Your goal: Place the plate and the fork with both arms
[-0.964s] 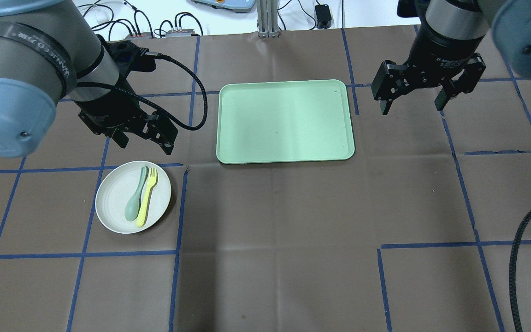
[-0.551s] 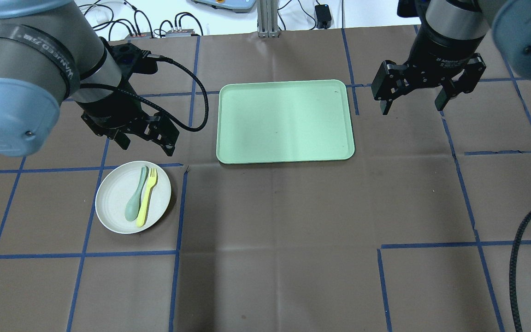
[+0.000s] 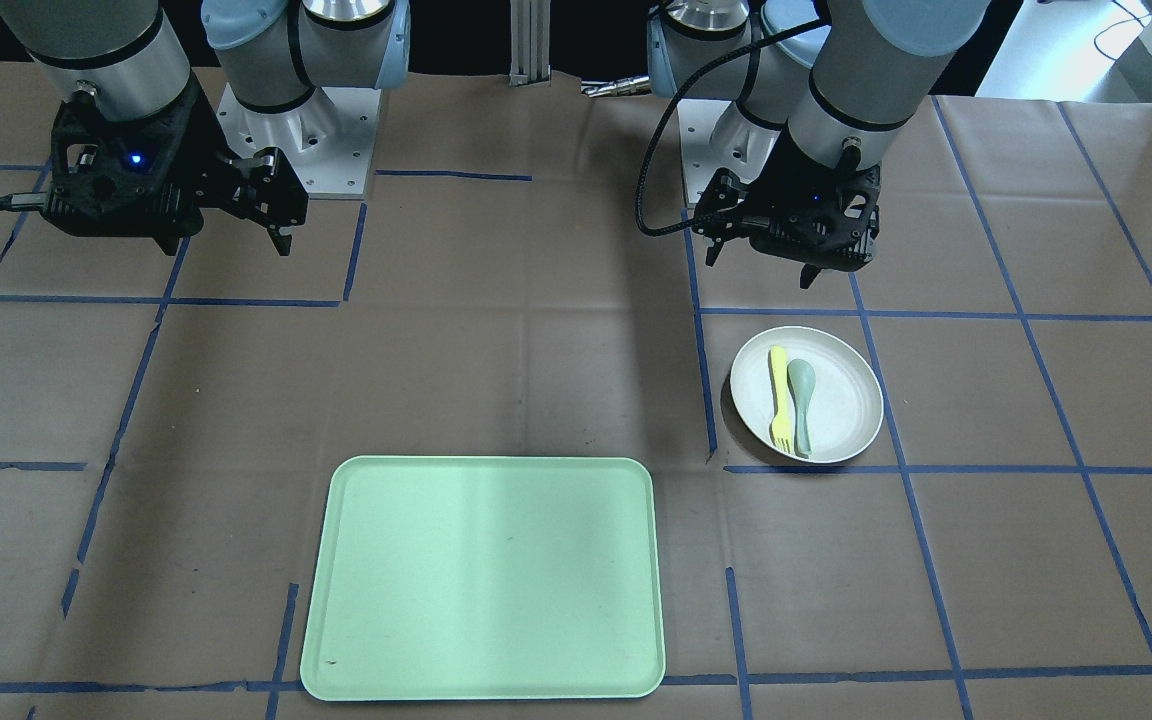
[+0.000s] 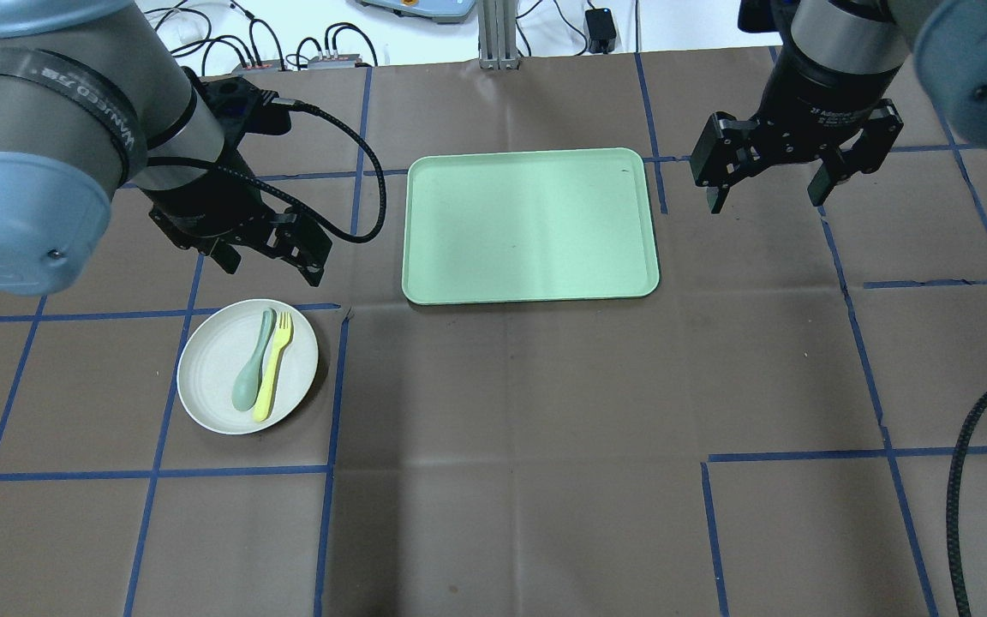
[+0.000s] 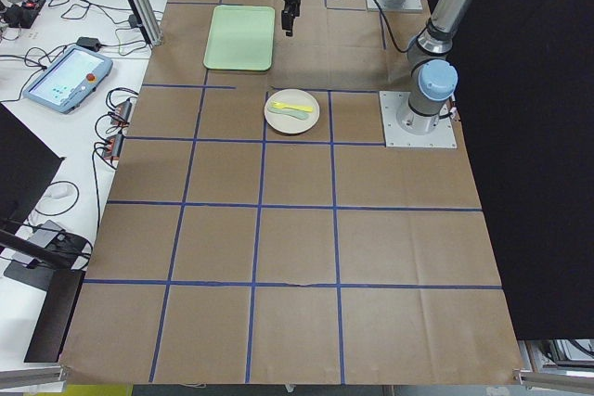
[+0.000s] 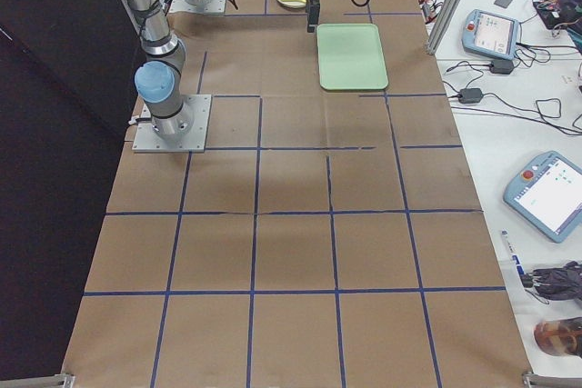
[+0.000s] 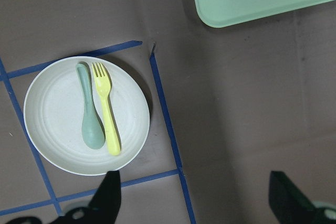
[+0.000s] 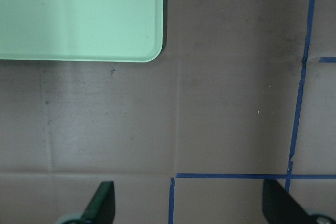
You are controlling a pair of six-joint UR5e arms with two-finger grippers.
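The off-white plate (image 4: 211,370) lies on the table at the left, with the pale-yellow fork (image 4: 273,368) and a teal-grey spoon (image 4: 251,374) side by side in it. My left gripper (image 4: 269,267) hangs open and empty above the table, just beyond the plate's far rim. The left wrist view shows the plate (image 7: 52,121) and the fork (image 7: 106,114) below the open fingers (image 7: 107,198). My right gripper (image 4: 768,201) is open and empty, right of the tray. In the front-facing view the plate (image 3: 846,400) lies below my left gripper (image 3: 760,268).
A rectangular mint-green tray (image 4: 532,224) lies between the two grippers at the middle of the table; its corner shows in the right wrist view (image 8: 79,14). Blue tape lines cross the brown table cover. A black cable (image 4: 969,480) hangs at the right edge.
The left arm has shifted only slightly. Both grippers stay open and in about the same places. The plate, fork and spoon have not moved.
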